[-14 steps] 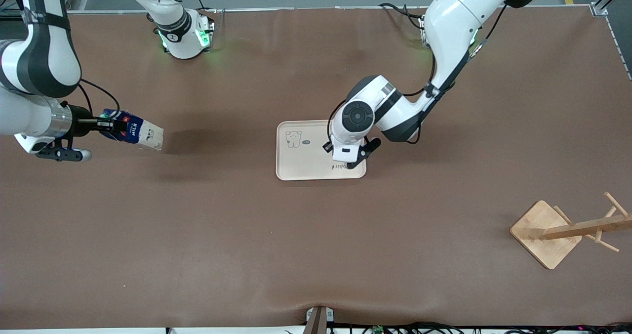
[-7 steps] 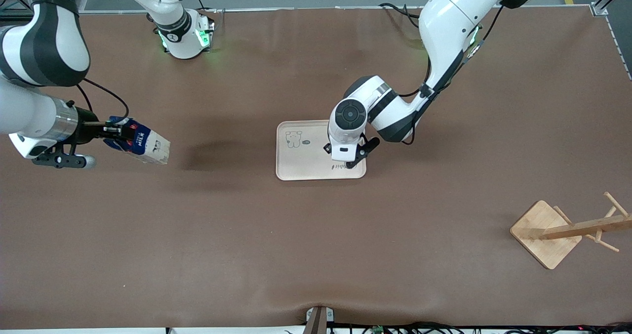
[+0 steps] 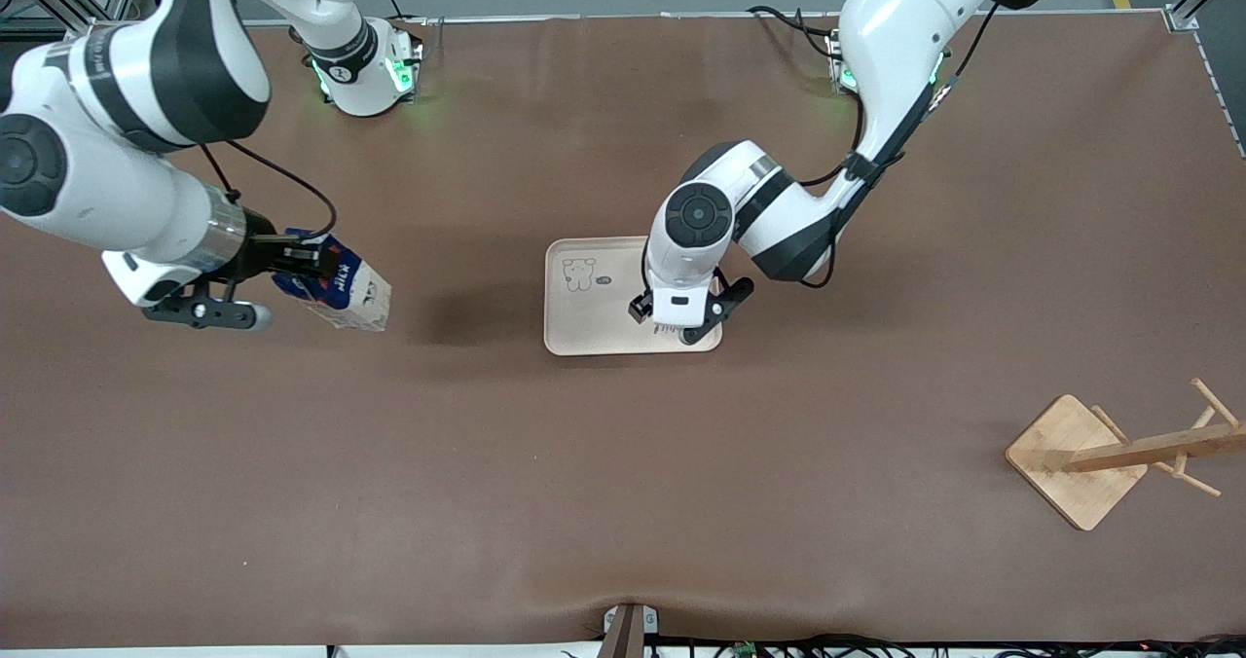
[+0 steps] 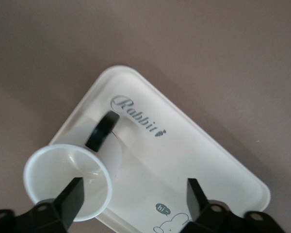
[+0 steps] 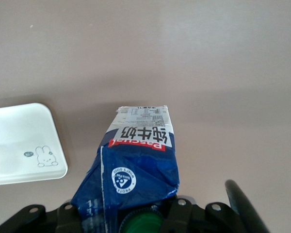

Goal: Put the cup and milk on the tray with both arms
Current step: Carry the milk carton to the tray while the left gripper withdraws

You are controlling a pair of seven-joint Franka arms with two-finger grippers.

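The cream tray [image 3: 594, 317] lies mid-table. In the left wrist view the white cup [image 4: 68, 179] with its black handle stands upright on the tray [image 4: 184, 150] by the script word. In the front view the left hand hides the cup. My left gripper [image 3: 681, 322] hangs over that end of the tray, open [image 4: 133, 199], with one finger [image 4: 70, 199] showing over the cup's mouth. My right gripper [image 3: 292, 274] is shut on the blue milk carton [image 3: 336, 293] at its green-capped top [image 5: 140, 155], tilted in the air over bare table toward the right arm's end.
A wooden rack [image 3: 1100, 454] with pegs stands toward the left arm's end, nearer the front camera. The tray's rabbit-drawing end [image 5: 19, 141] shows in the right wrist view with bare table between it and the carton.
My right arm has carried the milk carton toward the tray. My left hand has shifted slightly over the tray's end.
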